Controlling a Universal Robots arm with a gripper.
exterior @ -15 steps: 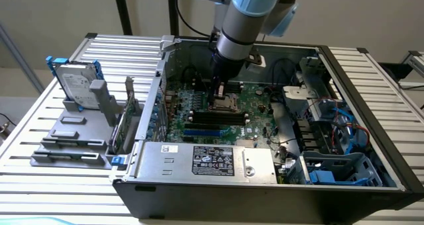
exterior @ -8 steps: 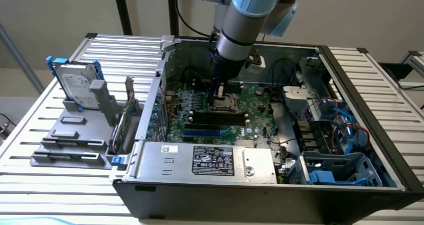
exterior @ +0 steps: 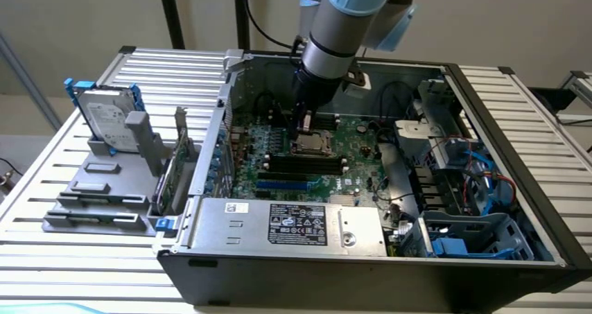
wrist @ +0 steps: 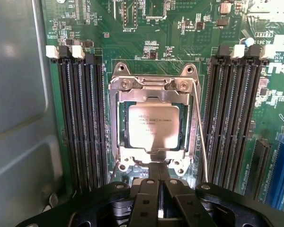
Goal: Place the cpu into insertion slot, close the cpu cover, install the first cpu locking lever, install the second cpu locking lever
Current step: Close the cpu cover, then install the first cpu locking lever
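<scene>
— How do the jaws stand?

— The black gripper has its two fingers pressed together, and nothing shows between them. Its tip sits at one edge of the square silvery metal cpu cover. Whether it touches, I cannot tell.

— And the chip?

— The small flat square cpu lies silvery face up in the black square insertion slot and shows through the cover's window. The cover lies flat over it, its frame all around the chip.

— Any lever?

— A thin silvery wire lever runs along one side of the cover, just beside its edge.

— How much room is there?

— Little. Long black memory slots flank the slot closely on two opposite sides of the green motherboard. In the exterior view the grey arm comes down from the upper middle of the frame into the open black computer case. The grey labelled power supply box sits in the lower middle, well apart from the gripper. Tangled cables crowd the exterior view's right.
</scene>
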